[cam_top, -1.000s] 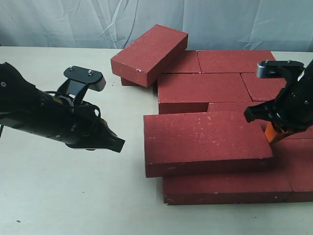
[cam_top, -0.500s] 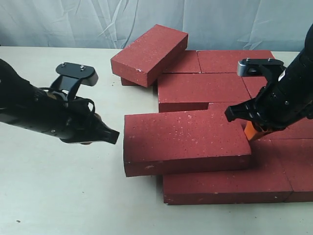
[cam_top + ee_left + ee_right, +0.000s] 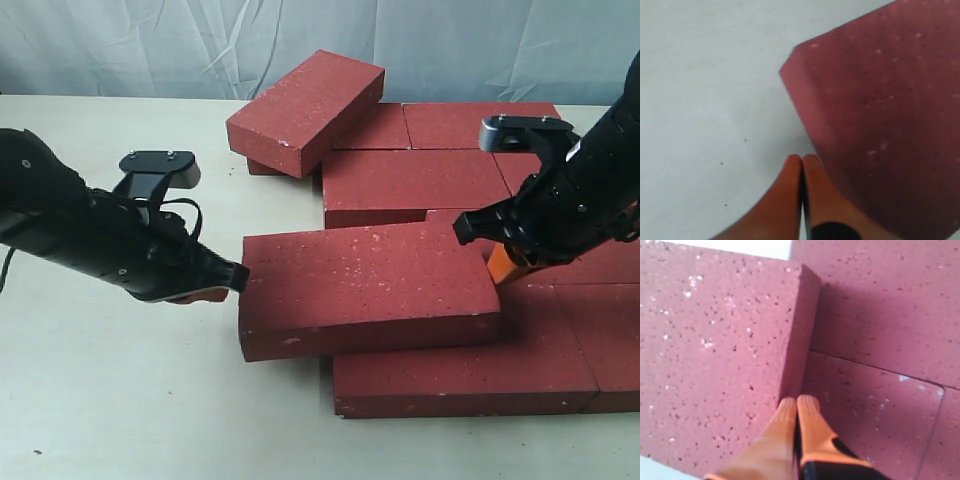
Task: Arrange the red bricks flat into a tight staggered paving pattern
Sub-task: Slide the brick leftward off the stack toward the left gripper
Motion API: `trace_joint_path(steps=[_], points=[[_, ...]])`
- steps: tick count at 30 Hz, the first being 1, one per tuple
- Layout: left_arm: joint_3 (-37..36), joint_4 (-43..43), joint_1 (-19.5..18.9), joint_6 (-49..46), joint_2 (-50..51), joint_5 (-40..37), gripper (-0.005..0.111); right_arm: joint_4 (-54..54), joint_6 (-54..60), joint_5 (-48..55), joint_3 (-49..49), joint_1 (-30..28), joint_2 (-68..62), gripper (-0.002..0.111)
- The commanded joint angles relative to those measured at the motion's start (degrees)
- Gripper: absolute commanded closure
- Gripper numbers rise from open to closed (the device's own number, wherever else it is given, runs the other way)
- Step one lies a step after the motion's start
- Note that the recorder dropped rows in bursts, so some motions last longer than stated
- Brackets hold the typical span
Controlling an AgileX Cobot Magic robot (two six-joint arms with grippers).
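The left claw (image 3: 236,277) is pressed together: in its wrist view the two orange fingers (image 3: 788,200) meet with only a hairline between them and nothing pinched. Right at its tip is the short end of the loose brick (image 3: 370,287), dark red with pale specks. The tip looks to touch that end face low down, though the blurred wrist view (image 3: 801,159) does not settle whether it touches or sits just beside it. The right claw (image 3: 502,266) is also pressed together and holds nothing. Its orange fingers (image 3: 781,435) come to a joined tip (image 3: 797,401) set against the foot of the loose brick's (image 3: 715,350) far end face. So the loose brick (image 3: 880,120) lies lengthwise between the two claws. It rests flat on top of the laid bricks (image 3: 460,378), slightly skewed, and the end by the left claw hangs out over the pale table (image 3: 110,400). Under and beyond the right claw the laid bricks (image 3: 875,305) sit flush, with thin joints between them. Farther behind both claws a skewed brick (image 3: 305,110) lies flat on the back row, in front of a wrinkled pale curtain (image 3: 150,40).
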State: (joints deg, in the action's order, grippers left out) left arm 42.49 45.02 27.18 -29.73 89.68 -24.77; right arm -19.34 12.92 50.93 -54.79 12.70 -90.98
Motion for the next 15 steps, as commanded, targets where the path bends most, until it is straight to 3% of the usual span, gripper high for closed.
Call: trace_joint_path(steps=[1, 7, 15], points=[[0.76, 4.93, -0.21, -5.43, 0.02, -1.46, 0.107, -9.59, 8.35, -1.2, -0.31, 0.1, -0.09, 0.109], [1.51, 2.08, -1.49, -5.22, -0.65, -1.69, 0.107, -19.15, 17.81, -1.84, -0.31, 0.93, -0.09, 0.109], [1.77, -1.67, -9.49, -4.91, -4.54, -2.88, 0.107, -25.89, 18.71, -12.68, -0.31, 10.75, -0.09, 0.109]])
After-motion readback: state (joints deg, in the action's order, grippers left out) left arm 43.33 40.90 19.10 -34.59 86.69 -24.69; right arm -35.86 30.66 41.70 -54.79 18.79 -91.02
